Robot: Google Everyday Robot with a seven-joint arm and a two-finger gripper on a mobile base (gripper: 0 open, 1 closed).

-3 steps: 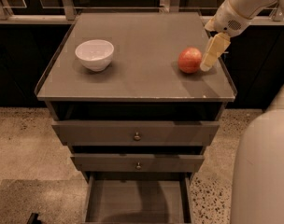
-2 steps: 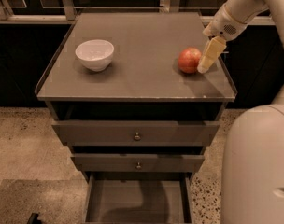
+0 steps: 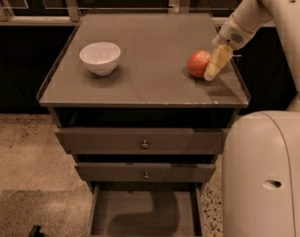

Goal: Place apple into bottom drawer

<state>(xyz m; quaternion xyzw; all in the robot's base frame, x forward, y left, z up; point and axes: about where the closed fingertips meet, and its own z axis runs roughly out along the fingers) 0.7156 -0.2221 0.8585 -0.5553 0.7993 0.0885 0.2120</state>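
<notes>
The apple (image 3: 199, 63) is red-orange and sits on the right part of the cabinet top (image 3: 150, 53). My gripper (image 3: 215, 66) hangs from the arm at the upper right and reaches down right beside the apple, touching or nearly touching its right side. The bottom drawer (image 3: 145, 214) is pulled open at the foot of the cabinet, and its flat floor shows nothing in it.
A white bowl (image 3: 100, 58) stands on the left part of the cabinet top. Two upper drawers with small round knobs (image 3: 144, 144) are pushed in. My white robot body (image 3: 266, 177) fills the lower right. Speckled floor lies to the left.
The view is unchanged, but my body looms larger at the lower right. The gripper stays beside the apple, which has not moved.
</notes>
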